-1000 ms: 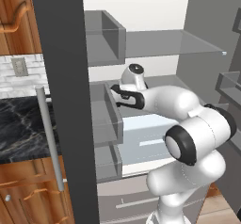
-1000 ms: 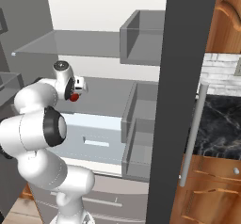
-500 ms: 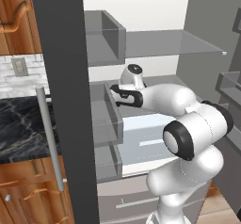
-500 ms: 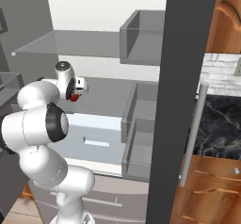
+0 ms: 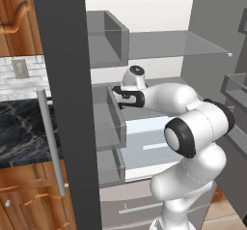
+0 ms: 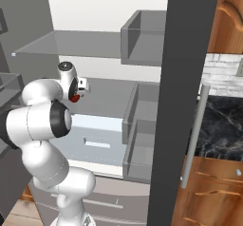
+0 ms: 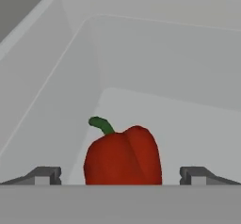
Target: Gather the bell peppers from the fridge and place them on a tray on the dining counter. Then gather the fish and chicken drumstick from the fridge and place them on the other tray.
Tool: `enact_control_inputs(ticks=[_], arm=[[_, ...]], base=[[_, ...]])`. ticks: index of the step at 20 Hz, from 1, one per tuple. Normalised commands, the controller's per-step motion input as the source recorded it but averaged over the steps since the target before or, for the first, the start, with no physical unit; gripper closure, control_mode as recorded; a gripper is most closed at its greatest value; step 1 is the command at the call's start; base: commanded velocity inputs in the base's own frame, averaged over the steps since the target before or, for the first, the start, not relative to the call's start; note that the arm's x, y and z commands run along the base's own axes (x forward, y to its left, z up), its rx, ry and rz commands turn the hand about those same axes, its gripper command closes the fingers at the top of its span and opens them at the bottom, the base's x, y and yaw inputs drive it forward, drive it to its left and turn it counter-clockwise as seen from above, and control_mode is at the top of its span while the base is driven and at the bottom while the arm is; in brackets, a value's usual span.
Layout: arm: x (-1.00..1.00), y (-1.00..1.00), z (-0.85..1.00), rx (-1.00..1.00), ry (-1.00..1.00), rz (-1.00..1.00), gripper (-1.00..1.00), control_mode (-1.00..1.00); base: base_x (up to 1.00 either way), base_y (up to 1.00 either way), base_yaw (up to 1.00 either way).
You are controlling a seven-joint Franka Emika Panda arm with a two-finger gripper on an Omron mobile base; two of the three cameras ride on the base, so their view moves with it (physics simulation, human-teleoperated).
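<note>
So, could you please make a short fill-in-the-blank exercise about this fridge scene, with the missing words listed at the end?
1. The bell pepper in the hand view is ____ in colour.
2. Its stem is ____.
3. The jaws of the gripper stand ____, one fingertip on each side of the pepper.
4. The pepper sits on a shelf inside the ____.

Missing words: red; green; open; fridge
</note>
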Motion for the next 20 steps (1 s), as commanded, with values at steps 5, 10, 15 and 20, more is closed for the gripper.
enact_control_inputs(ticks=[5, 10, 15, 20], arm=[[0.00, 0.00, -0.15, 0.00, 0.03, 0.00, -1.00, -1.00], [0.01, 0.00, -0.09, 0.00, 0.01, 0.00, -1.00, -1.00], [0.12, 0.00, -0.05, 0.00, 0.04, 0.00, -1.00, -1.00], [0.00, 0.00, -0.26, 0.00, 0.07, 0.00, -1.00, -1.00]], base=[[0.00, 0.00, 0.00], [0.00, 0.00, 0.00], [0.00, 0.00, 0.00], [0.00, 0.00, 0.00]])
